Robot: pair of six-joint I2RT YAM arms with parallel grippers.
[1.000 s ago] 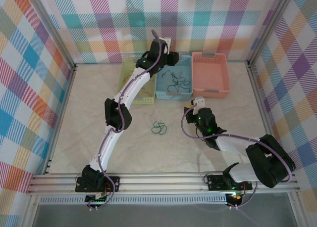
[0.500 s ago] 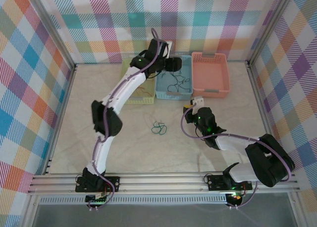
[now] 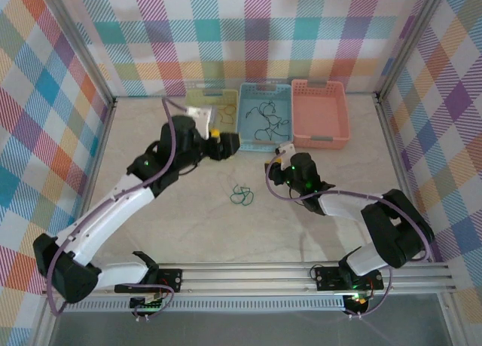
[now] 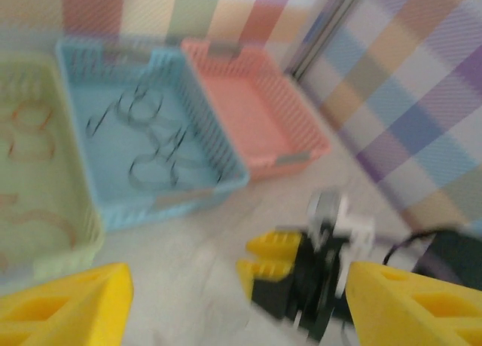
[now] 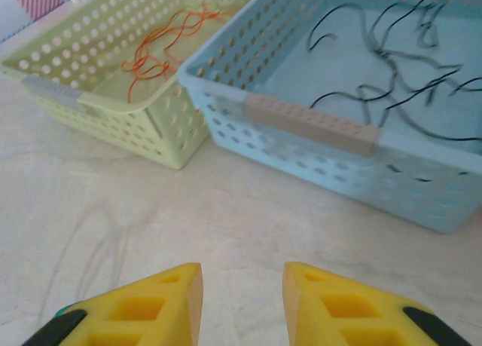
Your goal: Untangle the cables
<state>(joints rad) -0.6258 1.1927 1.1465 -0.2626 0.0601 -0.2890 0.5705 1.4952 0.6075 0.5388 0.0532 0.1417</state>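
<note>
Marbled beige tabletop (image 3: pixel 316 233) within plaid walls is carrying 3 perforated plastic baskets in a row. Thin black cables (image 5: pixel 392 75) are lying inside the pale blue middle basket (image 5: pixel 301 146). Red-orange cables (image 5: pixel 162 48) are lying in the yellow-green basket (image 5: pixel 128 124) touching its left side, and the salmon-pink basket (image 3: pixel 322 141) on its right is holding none. A dark green cable loop (image 3: pixel 241 195) is lying on the table in front of the blue basket, apparently the last item awaiting sorting. The left gripper (image 3: pixel 226 142) is hovering by the blue basket's front-left corner, jaws wide and empty. The right gripper (image 5: pixel 239 297) is facing its front wall, jaws narrowly parted and empty. One gripper is needing to descend onto the loop. The 2 arms are clear of each other.
</note>
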